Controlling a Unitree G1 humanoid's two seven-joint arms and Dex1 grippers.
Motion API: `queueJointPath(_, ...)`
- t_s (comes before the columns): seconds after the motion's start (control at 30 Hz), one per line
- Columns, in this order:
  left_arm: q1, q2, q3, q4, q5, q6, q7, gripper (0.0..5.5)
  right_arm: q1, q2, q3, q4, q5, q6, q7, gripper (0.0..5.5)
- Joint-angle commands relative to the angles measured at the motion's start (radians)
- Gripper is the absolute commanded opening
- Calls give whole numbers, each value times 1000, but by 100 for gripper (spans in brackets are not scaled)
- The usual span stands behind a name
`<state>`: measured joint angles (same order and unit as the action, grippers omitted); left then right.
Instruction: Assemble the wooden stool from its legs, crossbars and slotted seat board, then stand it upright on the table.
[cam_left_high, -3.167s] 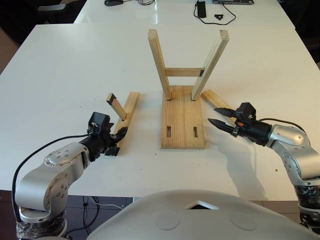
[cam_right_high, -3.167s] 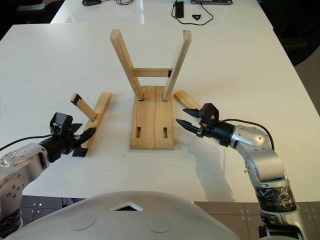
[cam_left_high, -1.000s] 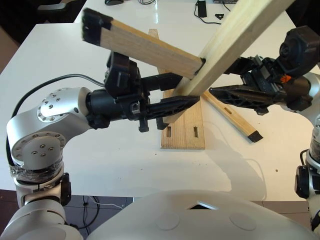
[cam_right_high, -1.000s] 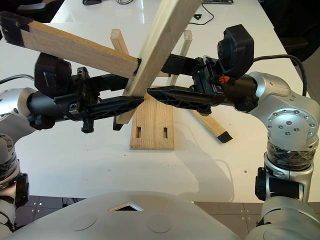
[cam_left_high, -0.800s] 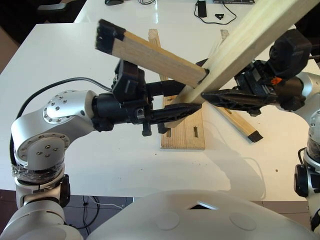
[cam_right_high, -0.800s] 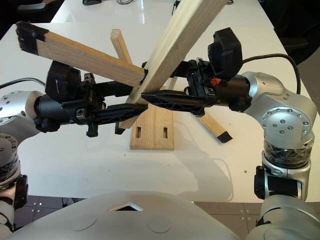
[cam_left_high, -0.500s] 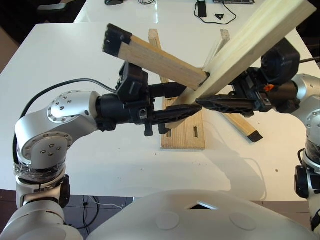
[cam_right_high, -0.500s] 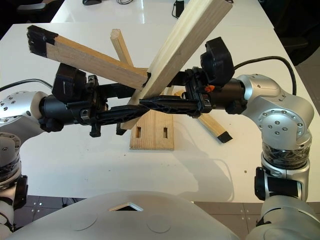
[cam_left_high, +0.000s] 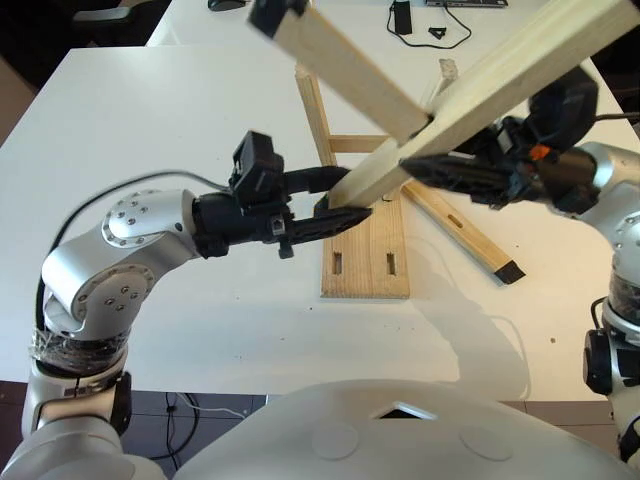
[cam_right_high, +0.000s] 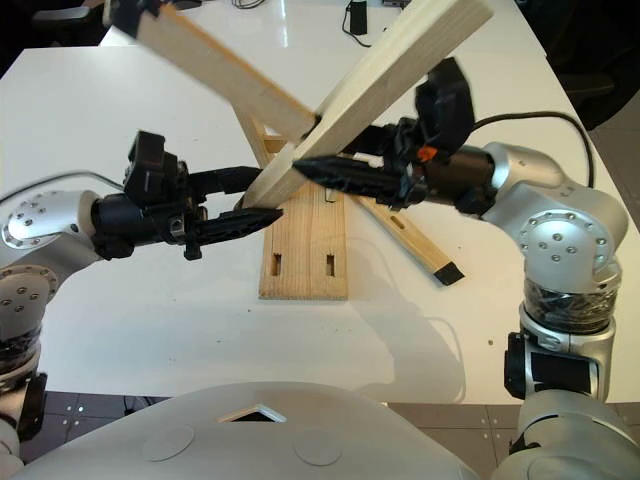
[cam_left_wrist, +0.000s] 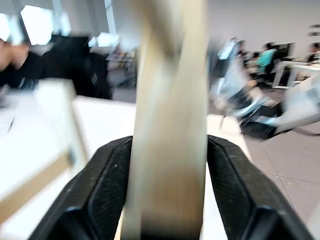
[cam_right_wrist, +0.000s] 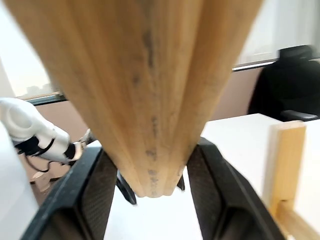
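The L-shaped part has swung since half a second ago: its short pale wooden crossbar with the black end cap (cam_left_high: 340, 60) now points up toward 11 o'clock, higher than before, and both arms have shifted with it. The long pale wooden leg (cam_left_high: 500, 75) joined to it slants from 7 o'clock to 2 o'clock above the white table (cam_left_high: 150, 130). The left gripper (cam_left_high: 350, 195) is clenched on the leg's lower end, and the right gripper (cam_left_high: 415, 160) grasps the same leg just above, below the joint. Under them the flat slotted wooden seat board (cam_left_high: 365, 250) lies on the table. A wooden frame of two legs and a crossbar (cam_left_high: 362, 143) stands in the board's 12 o'clock end. A loose black-tipped wooden leg (cam_left_high: 465, 235) lies just beside the board at 3 o'clock.
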<state>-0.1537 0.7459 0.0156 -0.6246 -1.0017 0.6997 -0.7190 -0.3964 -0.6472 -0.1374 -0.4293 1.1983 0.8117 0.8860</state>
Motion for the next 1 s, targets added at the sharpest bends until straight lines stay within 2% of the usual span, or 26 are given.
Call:
queueJointPath(0.03, 82, 33, 3, 35, 72, -9, -46, 330, -33, -2, -31, -9, 35, -7, 19, 199)
queueJointPath(0.17, 124, 44, 4, 75, 167, -46, -70, 383, -9, -49, -52, 1, -20, -19, 52, 199)
queueJointPath(0.3, 196, 72, -15, 89, 266, -105, -124, 383, 76, -139, -55, -7, -115, -38, 146, 199)
queueJointPath(0.43, 249, 74, -75, 169, 434, -205, -144, 383, 188, -211, -8, -31, -248, -95, 248, 199)
queueJointPath(0.7, 240, 5, -67, 222, 493, -241, -117, 383, 231, -210, 87, 44, -395, -165, 319, 199)
queueJointPath(1.0, 234, -13, -68, 225, 511, -243, -124, 383, 255, -215, 165, 122, -550, -253, 353, 199)
